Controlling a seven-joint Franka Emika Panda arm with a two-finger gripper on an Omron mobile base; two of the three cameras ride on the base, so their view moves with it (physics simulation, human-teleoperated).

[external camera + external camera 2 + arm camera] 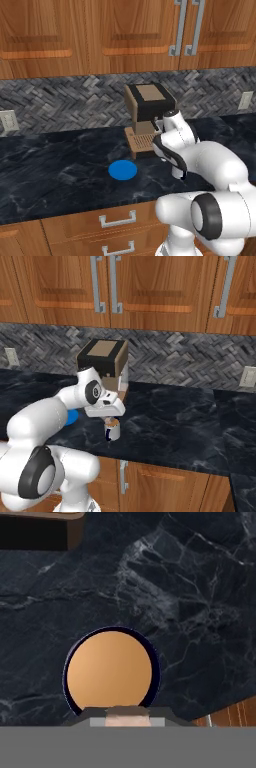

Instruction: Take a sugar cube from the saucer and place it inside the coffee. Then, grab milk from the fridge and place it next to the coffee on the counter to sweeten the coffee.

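A brown-and-black coffee machine (147,118) stood against a grey herringbone tile backsplash (60,102). Above it hung wooden wall cabinets (160,286) with long silver handles (186,27). White wall outlets (247,377) sat on the backsplash at either side. Below ran wooden drawers (107,222) with silver pull handles (117,219).

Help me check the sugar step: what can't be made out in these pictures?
- Sugar cube: a pale blur at the hand view's bottom edge, too indistinct to confirm.
- Coffee: top partly covered by the gripper, right base view.
- Saucer: mostly behind the arm, right base view.
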